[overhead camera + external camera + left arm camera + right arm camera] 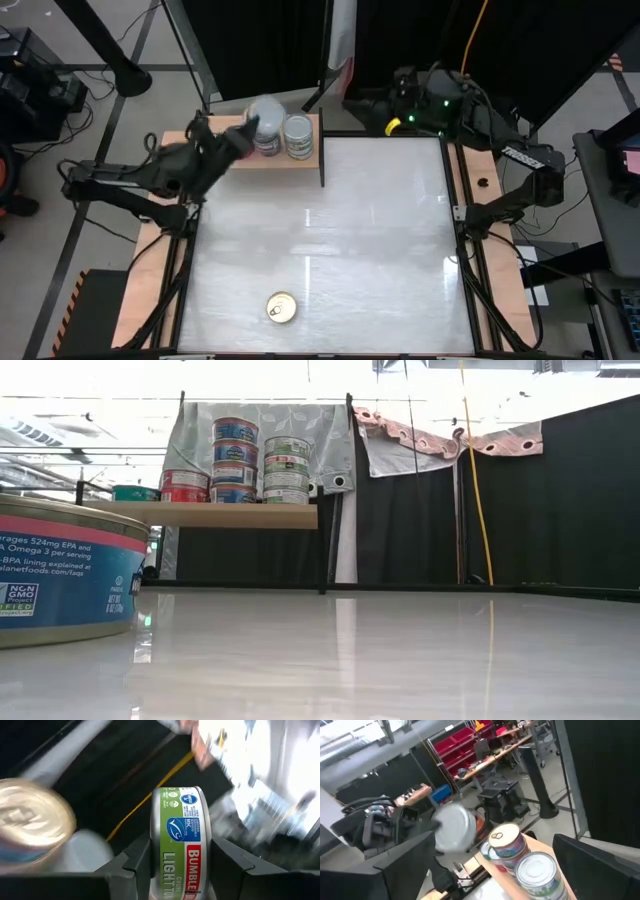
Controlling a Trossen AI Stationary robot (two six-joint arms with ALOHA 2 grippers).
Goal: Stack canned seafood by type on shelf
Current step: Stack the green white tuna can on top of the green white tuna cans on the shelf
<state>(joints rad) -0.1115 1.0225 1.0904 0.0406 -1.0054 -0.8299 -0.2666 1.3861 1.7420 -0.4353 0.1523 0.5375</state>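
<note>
High view: left claw (243,137) at the shelf (300,160), by two tin stacks; lone tin (281,307) on the surface (380,230).
Low view: near tin (65,570) reads "Omega 3", "NON GMO".
Left wrist: left claw grips green tin (181,842), "BUMBLE", "LIGHT".
Right wrist: right claw (495,865) spread wide, empty.

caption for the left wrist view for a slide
Left gripper clamps a green-labelled tuna can on edge.

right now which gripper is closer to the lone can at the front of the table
Left, though neither is close. The left gripper is up at the shelf, shut on a green-label can; the right gripper is moving near the far edge. Lone can.
</note>
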